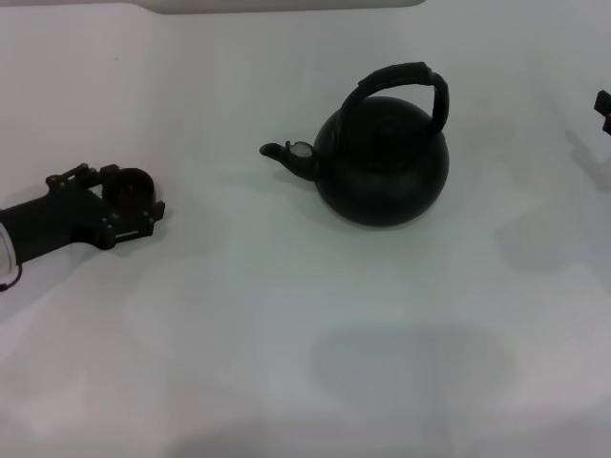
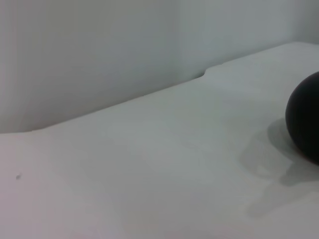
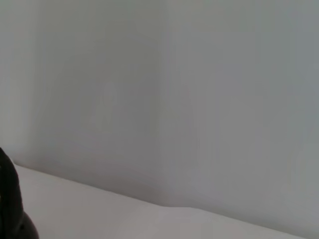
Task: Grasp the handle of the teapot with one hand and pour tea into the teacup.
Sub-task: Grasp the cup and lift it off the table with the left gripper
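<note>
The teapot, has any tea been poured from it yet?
Nothing looks done. The teapot stands upright on the table, its handle ungrasped. The left claw lies apart from it, the right claw at the edge. The teacup sits between the left claw's open fingers. Grasping and pouring remain.

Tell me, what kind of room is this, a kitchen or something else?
Probably a robot test bench, not a kitchen: a bare white tabletop against a plain pale wall, one round matte-black teapot, and a black left gripper resting nearby.

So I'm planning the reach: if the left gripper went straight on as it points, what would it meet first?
Probably the black teacup: it sits right between the left gripper's open fingers, though depth is unclear.
</note>
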Controlling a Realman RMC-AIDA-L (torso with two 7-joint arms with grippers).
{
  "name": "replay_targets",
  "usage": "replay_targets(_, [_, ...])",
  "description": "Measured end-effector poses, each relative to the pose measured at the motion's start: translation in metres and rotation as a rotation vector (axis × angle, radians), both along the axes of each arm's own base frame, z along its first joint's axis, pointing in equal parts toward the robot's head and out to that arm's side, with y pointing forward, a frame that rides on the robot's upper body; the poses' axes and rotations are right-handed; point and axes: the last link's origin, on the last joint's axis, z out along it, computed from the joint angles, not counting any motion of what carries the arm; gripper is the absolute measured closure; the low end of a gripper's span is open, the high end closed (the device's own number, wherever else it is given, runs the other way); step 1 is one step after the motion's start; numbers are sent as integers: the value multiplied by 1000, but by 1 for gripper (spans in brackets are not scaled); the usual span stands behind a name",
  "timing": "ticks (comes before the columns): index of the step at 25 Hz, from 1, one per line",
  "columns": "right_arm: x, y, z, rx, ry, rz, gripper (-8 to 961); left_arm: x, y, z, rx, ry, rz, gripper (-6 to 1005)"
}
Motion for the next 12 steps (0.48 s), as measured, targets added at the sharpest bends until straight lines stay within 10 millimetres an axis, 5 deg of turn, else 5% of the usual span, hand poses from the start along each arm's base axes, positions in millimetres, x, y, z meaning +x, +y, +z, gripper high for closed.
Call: replay_targets(12, [0, 1, 1, 5, 0, -5, 320, 4, 4, 0, -1, -4, -7, 118])
